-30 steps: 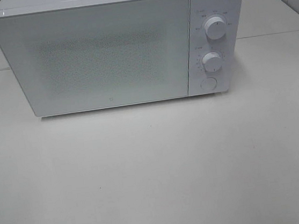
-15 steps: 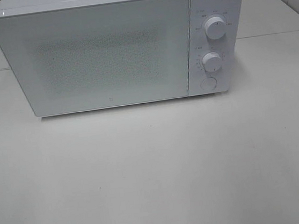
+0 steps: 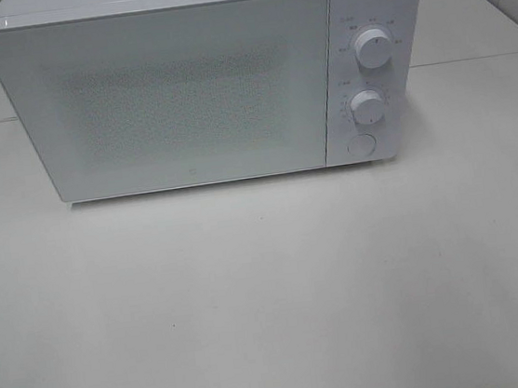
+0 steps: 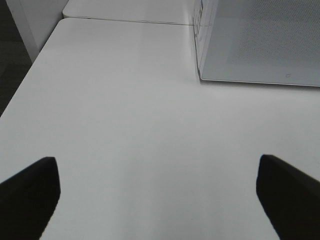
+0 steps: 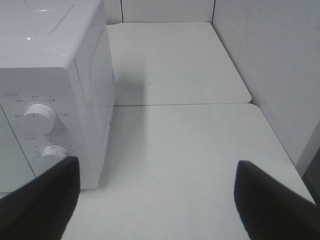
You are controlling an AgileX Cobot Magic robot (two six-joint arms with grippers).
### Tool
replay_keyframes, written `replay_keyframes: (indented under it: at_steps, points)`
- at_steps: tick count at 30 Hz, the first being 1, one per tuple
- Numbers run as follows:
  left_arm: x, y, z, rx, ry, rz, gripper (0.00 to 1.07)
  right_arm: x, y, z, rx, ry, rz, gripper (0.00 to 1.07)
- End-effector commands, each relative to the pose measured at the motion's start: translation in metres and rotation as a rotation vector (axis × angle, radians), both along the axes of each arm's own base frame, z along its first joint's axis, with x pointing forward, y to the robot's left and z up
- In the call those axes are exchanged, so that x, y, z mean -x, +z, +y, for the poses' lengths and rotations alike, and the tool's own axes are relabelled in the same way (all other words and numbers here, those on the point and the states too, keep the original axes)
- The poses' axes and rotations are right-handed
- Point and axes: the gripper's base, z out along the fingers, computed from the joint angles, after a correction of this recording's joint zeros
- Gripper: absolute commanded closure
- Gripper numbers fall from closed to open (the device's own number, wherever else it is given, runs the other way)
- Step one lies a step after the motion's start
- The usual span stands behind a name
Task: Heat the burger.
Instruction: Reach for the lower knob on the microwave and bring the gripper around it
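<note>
The burger is out of view in every frame. A white microwave stands at the back of the table with its door shut. Its panel has an upper knob, a lower knob and a round button. Neither arm shows in the exterior high view. In the left wrist view, my left gripper hangs open over bare table, off the microwave's left front corner. My right gripper is open too, beside the microwave's knob side, with nothing between its fingers.
The white table stretches in front of the microwave. Its left edge drops to a dark floor. A white wall rises close on the right side, and a second tabletop adjoins behind.
</note>
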Motion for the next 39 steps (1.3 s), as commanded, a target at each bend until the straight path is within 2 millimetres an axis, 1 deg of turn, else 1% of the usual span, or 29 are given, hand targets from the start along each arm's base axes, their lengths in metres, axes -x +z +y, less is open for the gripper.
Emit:
replay_keyframes:
  at_steps: [1,2,3,4,5,6,7,8,9,10,11,13,14,16,17,21,23,24,25,26,28,29,31,34,36,37,39]
  points:
    - [0.002,0.0,0.0,0.0,0.003,-0.012,0.07,-0.017,-0.006,-0.001,0.017,0.009,-0.014,0.31]
    - [0.002,0.0,0.0,0.0,0.003,-0.012,0.07,-0.017,-0.006,-0.001,0.017,0.009,-0.014,0.31]
    - [0.002,0.0,0.0,0.0,0.003,-0.012,0.07,-0.022,-0.016,0.0,0.016,0.016,-0.006,0.31]
    - [0.002,0.0,0.0,0.0,0.003,-0.012,0.07,-0.025,-0.022,0.0,0.015,0.02,-0.006,0.31]
    - [0.002,0.0,0.0,0.0,0.003,-0.012,0.07,-0.025,-0.022,0.0,0.015,0.02,-0.006,0.31]
    - [0.002,0.0,0.0,0.0,0.003,-0.012,0.07,-0.028,-0.031,0.001,0.013,0.028,-0.021,0.31]
    - [0.002,0.0,0.0,0.0,0.003,-0.012,0.07,-0.03,-0.035,0.001,0.012,0.032,-0.029,0.31]
    - [0.002,0.0,0.0,0.0,0.003,-0.012,0.07,-0.03,-0.035,0.001,0.012,0.032,-0.029,0.31]
    - [0.002,0.0,0.0,0.0,0.003,-0.012,0.07,-0.032,-0.041,0.002,0.005,0.037,-0.047,0.31]
    - [0.002,0.0,0.0,0.0,0.003,-0.012,0.07,-0.032,-0.041,0.002,0.005,0.037,-0.047,0.31]
    - [0.002,0.0,0.0,0.0,0.003,-0.012,0.07,-0.034,-0.047,0.003,0.002,0.048,-0.063,0.31]
    - [0.002,0.0,0.0,0.0,0.003,-0.012,0.07,-0.035,-0.05,0.004,0.001,0.055,-0.074,0.31]
    - [0.002,0.0,0.0,0.0,0.003,-0.012,0.07,-0.037,-0.056,0.005,-0.003,0.061,-0.095,0.31]
    - [0.002,0.0,0.0,0.0,0.003,-0.012,0.07,-0.037,-0.058,0.005,-0.003,0.063,-0.104,0.31]
    - [0.002,0.0,0.0,0.0,0.003,-0.012,0.07,-0.038,-0.065,0.005,0.002,0.068,-0.12,0.31]
    - [0.002,0.0,0.0,0.0,0.003,-0.012,0.07,-0.04,-0.072,0.007,-0.001,0.067,-0.121,0.31]
    - [0.002,0.0,0.0,0.0,0.003,-0.012,0.07,-0.043,-0.076,0.015,0.03,0.096,-0.125,0.31]
    - [0.002,0.0,0.0,0.0,0.003,-0.012,0.07,-0.043,-0.076,0.015,0.03,0.096,-0.125,0.31]
    - [0.002,0.0,0.0,0.0,0.003,-0.012,0.07,-0.046,-0.079,0.022,0.046,0.119,-0.127,0.31]
    - [0.002,0.0,0.0,0.0,0.003,-0.012,0.07,-0.046,-0.079,0.022,0.046,0.119,-0.127,0.31]
    - [0.002,0.0,0.0,0.0,0.003,-0.012,0.07,-0.051,-0.085,0.038,0.056,0.143,-0.133,0.31]
    - [0.002,0.0,0.0,0.0,0.003,-0.012,0.07,-0.051,-0.085,0.038,0.056,0.143,-0.133,0.31]
    - [0.002,0.0,0.0,0.0,0.003,-0.012,0.07,-0.054,-0.089,0.048,0.055,0.135,-0.154,0.31]
    - [0.002,0.0,0.0,0.0,0.003,-0.012,0.07,-0.055,-0.09,0.05,0.053,0.131,-0.162,0.31]
    - [0.002,0.0,0.0,0.0,0.003,-0.012,0.07,-0.058,-0.097,0.06,0.034,0.112,-0.174,0.31]
    - [0.002,0.0,0.0,0.0,0.003,-0.012,0.07,-0.058,-0.097,0.06,0.034,0.112,-0.174,0.31]
    - [0.002,0.0,0.0,0.0,0.003,-0.012,0.07,-0.06,-0.104,0.072,0.04,0.104,-0.198,0.31]
